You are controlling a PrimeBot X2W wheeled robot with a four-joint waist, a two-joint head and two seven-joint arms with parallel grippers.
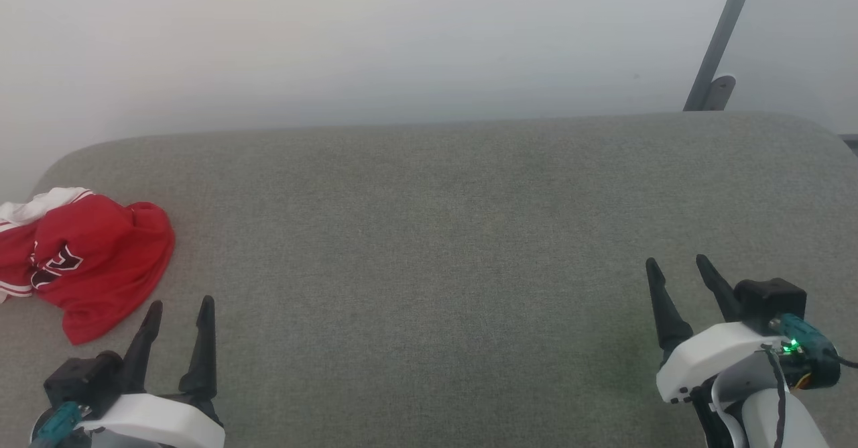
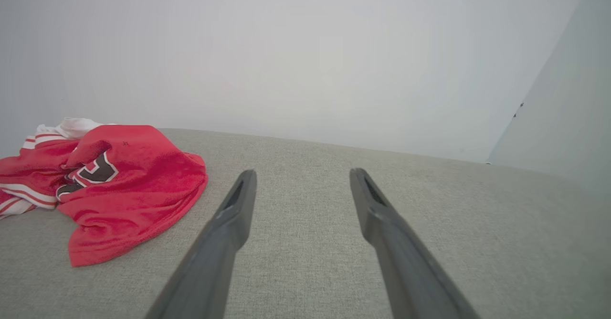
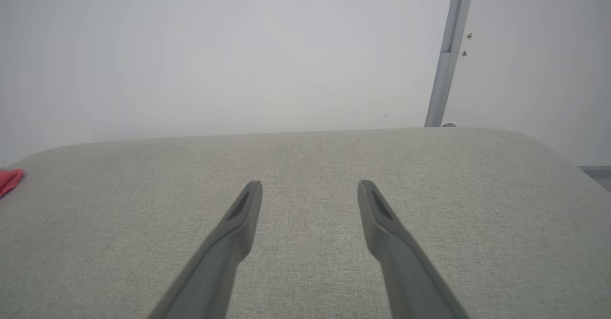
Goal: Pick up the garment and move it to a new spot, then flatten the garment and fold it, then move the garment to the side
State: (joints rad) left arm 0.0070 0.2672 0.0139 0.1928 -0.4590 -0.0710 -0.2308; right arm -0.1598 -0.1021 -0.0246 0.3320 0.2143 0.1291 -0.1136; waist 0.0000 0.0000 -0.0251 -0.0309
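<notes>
The garment (image 1: pixel 100 260) lies crumpled at the far left of the grey padded surface, red with white striped trim and a dark numeral showing. In the left wrist view the garment (image 2: pixel 119 185) sits left of the fingers. My left gripper (image 1: pixel 181 304) stands open just right of and nearer than the red heap, apart from it, with nothing between its fingers. Far across at the lower right, my right gripper (image 1: pixel 676 260) is open and empty too. A red tip of the garment (image 3: pixel 9 180) peeks in at the right wrist view's left edge.
The grey fabric surface (image 1: pixel 436 247) spans the view, with rounded far corners and a pale wall behind. A slanted grey metal pole (image 1: pixel 720 39) with a bracket stands beyond the far right corner.
</notes>
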